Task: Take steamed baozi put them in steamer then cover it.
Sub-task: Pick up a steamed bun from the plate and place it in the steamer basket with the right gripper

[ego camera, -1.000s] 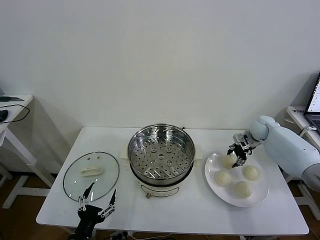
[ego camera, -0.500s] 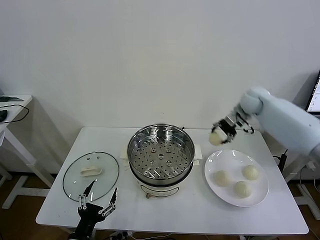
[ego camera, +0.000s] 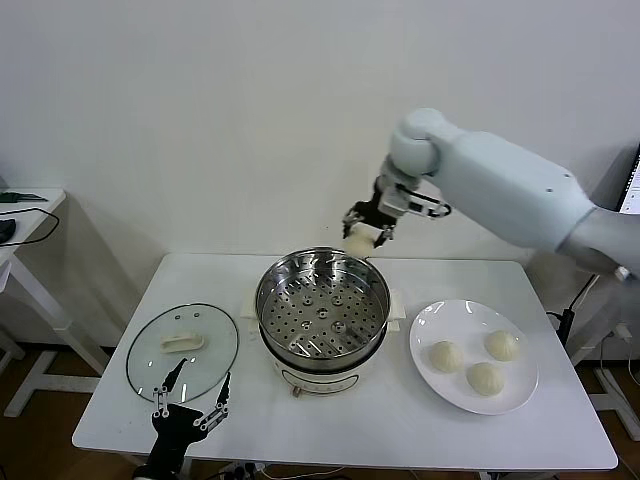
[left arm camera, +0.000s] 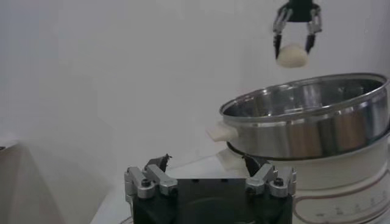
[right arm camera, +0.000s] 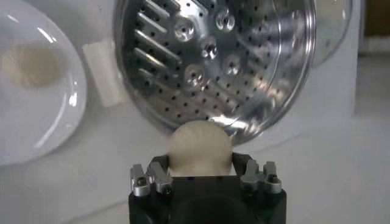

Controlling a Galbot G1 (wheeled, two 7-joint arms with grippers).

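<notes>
Right gripper (ego camera: 366, 232) up in air over back rim of steamer (ego camera: 322, 312), squeezing 1 bun (ego camera: 359, 243) between its fingers. Bun not touching pot. Steamer in middle of white table (ego camera: 350, 430), holed tray inside bare. 3 buns (ego camera: 472, 361) on white plate (ego camera: 428, 385), just right of steamer. Glass lid (ego camera: 182, 352) flat on table, left of steamer. Left gripper (ego camera: 190, 400) up in air at front table edge, near lid, fingers spread wide, holding nothing.
</notes>
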